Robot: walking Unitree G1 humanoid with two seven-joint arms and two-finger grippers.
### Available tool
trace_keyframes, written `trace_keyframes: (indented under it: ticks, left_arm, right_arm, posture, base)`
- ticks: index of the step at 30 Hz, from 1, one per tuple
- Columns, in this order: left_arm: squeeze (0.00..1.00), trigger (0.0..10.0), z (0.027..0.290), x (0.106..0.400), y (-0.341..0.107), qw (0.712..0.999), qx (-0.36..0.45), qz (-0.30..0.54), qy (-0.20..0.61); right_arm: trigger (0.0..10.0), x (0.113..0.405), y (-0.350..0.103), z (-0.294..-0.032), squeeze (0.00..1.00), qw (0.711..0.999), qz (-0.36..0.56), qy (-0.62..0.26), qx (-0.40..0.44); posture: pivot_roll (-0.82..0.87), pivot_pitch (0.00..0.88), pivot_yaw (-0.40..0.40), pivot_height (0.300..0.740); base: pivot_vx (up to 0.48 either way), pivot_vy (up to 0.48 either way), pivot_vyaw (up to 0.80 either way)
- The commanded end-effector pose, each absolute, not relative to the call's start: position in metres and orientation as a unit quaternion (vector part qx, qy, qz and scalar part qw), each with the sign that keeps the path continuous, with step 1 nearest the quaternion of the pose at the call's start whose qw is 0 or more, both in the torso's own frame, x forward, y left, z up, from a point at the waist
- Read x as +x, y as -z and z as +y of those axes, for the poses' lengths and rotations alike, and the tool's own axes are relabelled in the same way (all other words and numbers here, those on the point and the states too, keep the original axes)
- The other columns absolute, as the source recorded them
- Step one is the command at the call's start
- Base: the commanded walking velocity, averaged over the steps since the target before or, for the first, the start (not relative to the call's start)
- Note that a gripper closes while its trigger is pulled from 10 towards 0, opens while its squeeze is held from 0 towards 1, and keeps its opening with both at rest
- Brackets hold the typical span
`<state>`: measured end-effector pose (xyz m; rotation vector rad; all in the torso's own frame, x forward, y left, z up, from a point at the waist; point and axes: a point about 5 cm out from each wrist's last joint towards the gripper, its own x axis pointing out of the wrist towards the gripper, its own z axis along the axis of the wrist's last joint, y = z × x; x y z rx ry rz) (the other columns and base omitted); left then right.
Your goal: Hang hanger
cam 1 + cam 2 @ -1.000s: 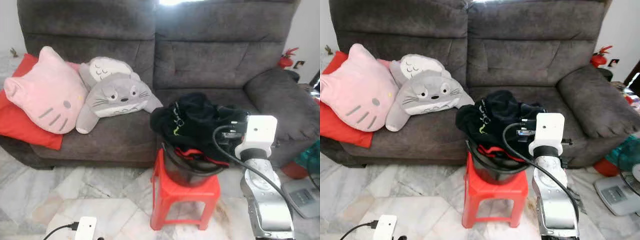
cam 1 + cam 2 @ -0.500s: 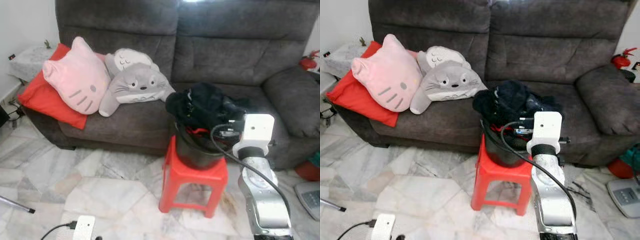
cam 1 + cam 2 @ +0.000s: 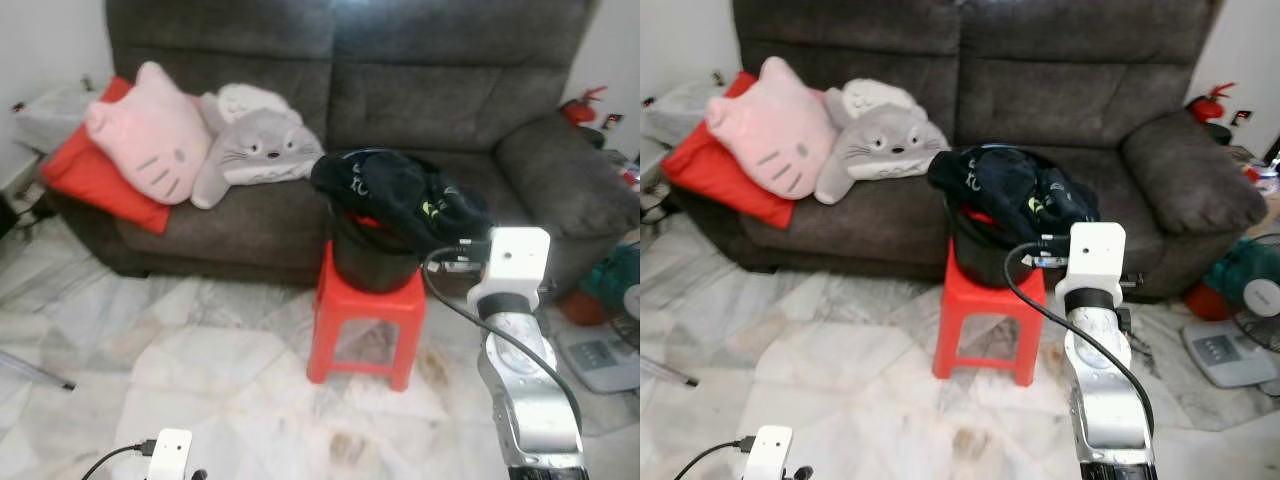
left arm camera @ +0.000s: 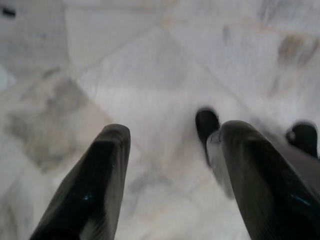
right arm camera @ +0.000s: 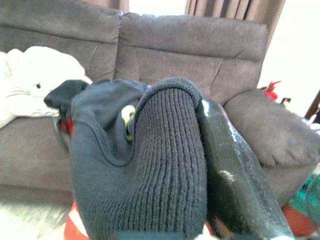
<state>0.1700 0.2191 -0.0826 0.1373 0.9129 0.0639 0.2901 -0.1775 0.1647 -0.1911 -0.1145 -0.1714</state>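
Your right hand (image 5: 200,165) is clamped on the dark garment (image 3: 1015,190) heaped over the black bucket (image 3: 980,250) on the red stool (image 3: 985,320); your left hand (image 4: 170,165) hangs open over the marble floor (image 4: 150,75).

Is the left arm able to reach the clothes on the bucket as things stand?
Probably not. The left gripper hangs low, open, over the floor, while the clothes sit on the bucket toward the right arm's side.

Sofa (image 3: 450,95) matt grey fabric; stool (image 3: 365,315) glossy red plastic; floor (image 3: 200,350) polished marble; garment (image 5: 150,165) ribbed knit.
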Motion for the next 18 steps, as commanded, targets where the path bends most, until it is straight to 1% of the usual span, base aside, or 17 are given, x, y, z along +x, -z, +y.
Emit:
trace_keyframes:
  ticks: [1, 7, 12, 13, 14, 15, 18]
  left_arm:
    - [0.00, 10.0, 0.219, 0.167, 0.084, 0.891, 0.067, 0.448, -0.032]
    - [0.00, 10.0, 0.220, 0.167, 0.084, 0.891, 0.067, 0.447, -0.032]
    - [0.00, 10.0, 0.220, 0.168, 0.083, 0.892, 0.067, 0.446, -0.032]
    - [0.00, 10.0, 0.219, 0.169, 0.083, 0.892, 0.067, 0.445, -0.032]
    - [0.00, 10.0, 0.219, 0.169, 0.083, 0.892, 0.067, 0.445, -0.032]
    - [0.00, 10.0, 0.219, 0.169, 0.083, 0.893, 0.067, 0.445, -0.032]
    - [0.00, 10.0, 0.219, 0.169, 0.083, 0.893, 0.067, 0.444, -0.032]
  right_arm:
    - [10.0, 0.289, -0.171, -0.180, 0.00, 0.988, -0.072, 0.089, -0.104]
    - [10.0, 0.289, -0.173, -0.176, 0.00, 0.988, -0.082, 0.082, -0.101]
    - [10.0, 0.290, -0.181, -0.170, 0.00, 0.985, -0.111, 0.062, -0.115]
    - [10.0, 0.289, -0.189, -0.164, 0.00, 0.981, -0.139, 0.042, -0.127]
    - [10.0, 0.289, -0.189, -0.164, 0.00, 0.981, -0.139, 0.042, -0.127]
    - [10.0, 0.288, -0.195, -0.157, 0.00, 0.977, -0.162, 0.018, -0.134]
    - [10.0, 0.286, -0.203, -0.147, 0.00, 0.974, -0.189, -0.013, -0.126]
  posture:
    - [-0.16, 0.036, -0.019, 0.740]
    - [-0.16, 0.036, -0.019, 0.740]
    - [-0.16, 0.040, -0.018, 0.740]
    - [-0.16, 0.040, -0.018, 0.740]
    - [-0.16, 0.040, -0.018, 0.740]
    - [-0.16, 0.040, -0.018, 0.740]
    - [-0.16, 0.040, -0.018, 0.740]
  base:
    - [-0.311, 0.000, 0.00]
    - [-0.307, 0.000, 0.00]
    - [-0.307, 0.000, 0.00]
    - [-0.307, 0.000, 0.00]
    - [-0.307, 0.000, 0.00]
    - [-0.307, 0.000, 0.00]
    - [-0.307, 0.000, 0.00]
